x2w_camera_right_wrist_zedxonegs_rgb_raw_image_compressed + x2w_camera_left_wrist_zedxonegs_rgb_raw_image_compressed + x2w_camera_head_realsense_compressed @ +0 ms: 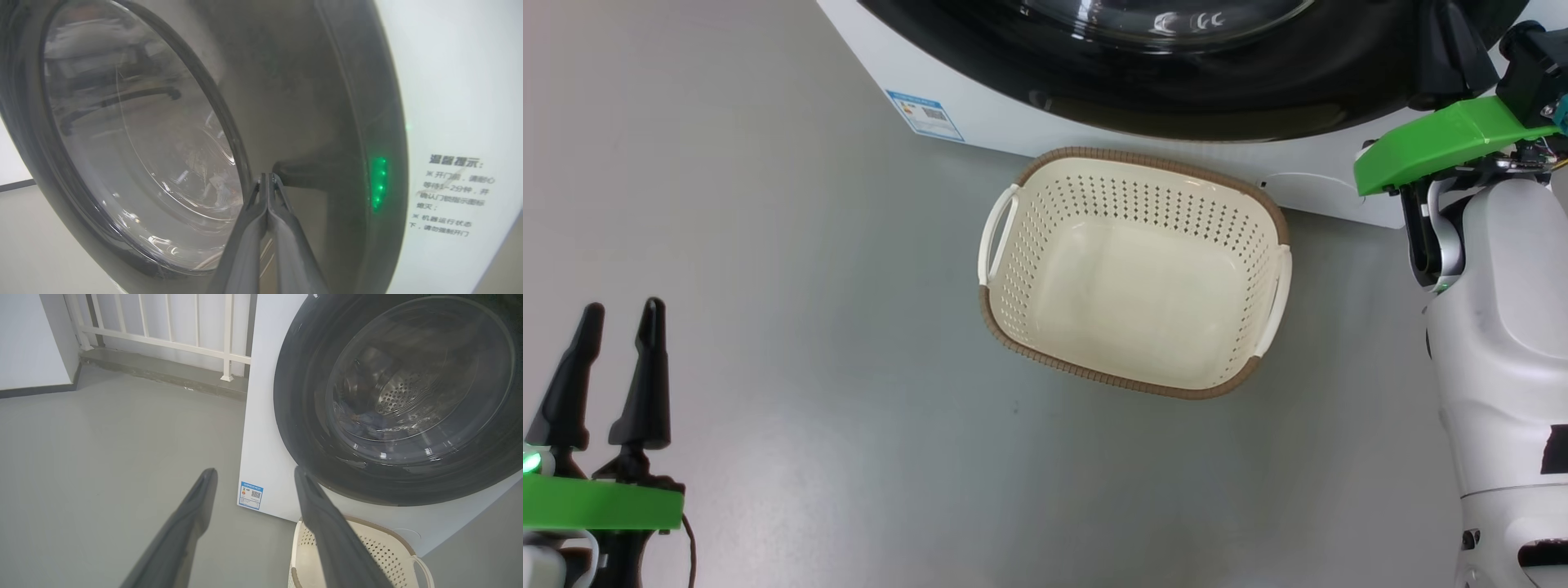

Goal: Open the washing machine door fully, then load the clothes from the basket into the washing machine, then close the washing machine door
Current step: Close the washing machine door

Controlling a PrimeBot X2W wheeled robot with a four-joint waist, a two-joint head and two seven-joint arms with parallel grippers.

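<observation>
Hard to see: glare on the washing machine door (pixel 302 457); I cannot make out clothes behind the glass.
Right pincer (pixel 267 176): pressed together, holding nothing, tips at the door ring's dark recess; contact unclear.
Left pincer (pixel 624 306): spread wide above floor (pixel 768 245), well apart from basket (pixel 1143 157).
Basket: on floor just beside washing machine (pixel 261 416), bare bottom showing.
Around: blue label (pixel 251 495), white railing (pixel 163 339).

One washing machine (pixel 980 122) at twelve o'clock, with one round door (pixel 1176 90) and one blue label (pixel 925 115) at eleven. One basket (pixel 1094 374) at centre, with two handles (pixel 998 233). Two claws, two fingers each: left claw (pixel 623 307) at eight o'clock, right claw (pixel 267 176) at two.
</observation>
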